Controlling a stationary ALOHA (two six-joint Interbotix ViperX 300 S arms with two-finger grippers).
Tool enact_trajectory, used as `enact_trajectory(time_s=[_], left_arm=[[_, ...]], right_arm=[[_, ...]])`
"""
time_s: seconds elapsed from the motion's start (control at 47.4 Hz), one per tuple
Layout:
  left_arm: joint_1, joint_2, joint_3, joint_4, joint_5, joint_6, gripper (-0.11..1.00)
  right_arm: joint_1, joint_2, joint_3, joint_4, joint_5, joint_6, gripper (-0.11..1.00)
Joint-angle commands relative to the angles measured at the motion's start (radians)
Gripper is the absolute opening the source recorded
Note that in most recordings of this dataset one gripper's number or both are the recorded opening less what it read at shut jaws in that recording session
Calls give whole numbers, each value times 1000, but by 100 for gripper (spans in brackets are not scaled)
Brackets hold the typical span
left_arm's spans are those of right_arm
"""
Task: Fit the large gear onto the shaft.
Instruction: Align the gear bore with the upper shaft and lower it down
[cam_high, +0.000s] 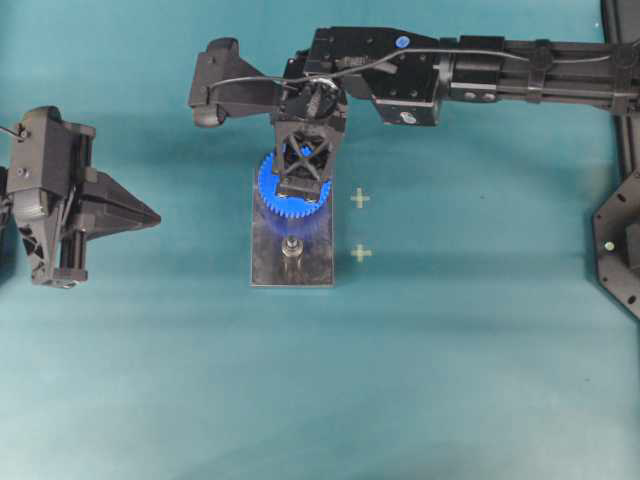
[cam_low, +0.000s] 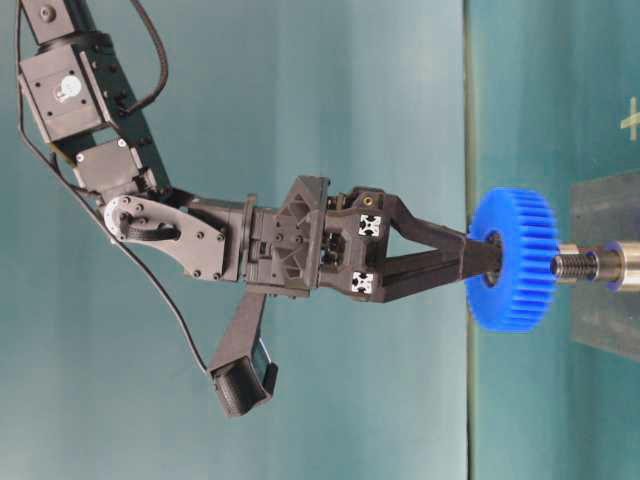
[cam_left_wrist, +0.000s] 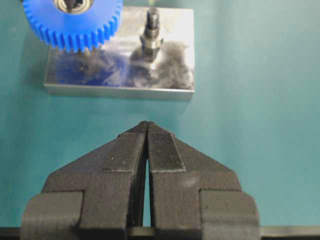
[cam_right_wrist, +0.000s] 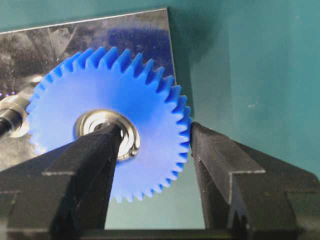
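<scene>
The large gear (cam_right_wrist: 100, 85) is a bright blue wheel with teeth all round and a shiny silver ring in its middle. Seen from above, it lies flat over the 12 o'clock end of the grey metal plate (cam_high: 310, 265), and part of it sticks out past that end. From the side it looks lifted a little off the plate. The shaft below it is hidden, so it is not clear if the gear is on it yet. A second peg (cam_high: 292, 248) stands bare on the plate at 6 o'clock from the gear, thin and silver with a wider ring at its base. The right gripper (cam_right_wrist: 155, 135) points down at the gear. One finger (cam_right_wrist: 107, 145) pokes into the hole in the silver ring. The other finger (cam_right_wrist: 205, 150) sits right against the teeth on the outside edge. It is not clear if the fingers are squeezing the gear or have let go. The left gripper (cam_left_wrist: 147, 127) is far off at 9 o'clock from the plate, high over the green table (cam_high: 450, 380). Its fingers are pressed together with nothing between them. Two pale cross marks (cam_high: 360, 198) sit on the table at 3 o'clock, just beside the plate.
</scene>
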Motion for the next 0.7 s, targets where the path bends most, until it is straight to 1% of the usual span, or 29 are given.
enact_trajectory(time_s=[0.0,0.169,0.338,0.443,0.507,0.676], left_arm=[[0,-3,-11,2,-5,0,0],[0,-3,-11,2,-5,0,0],[0,-3,-14,2,-5,-2,0],[0,-2,-14,2,-6,-2,0],[0,-3,-14,2,-5,-2,0],[0,-2,-14,2,-5,-2,0]], right_arm=[[-2,-18,-28,2,-9,-8,58],[-3,-15,-40,2,-14,-5,59],[0,-18,-40,3,8,-5,59],[6,-31,-37,17,31,-6,59],[11,-44,-28,34,32,-8,59],[17,-72,26,35,31,-9,59]])
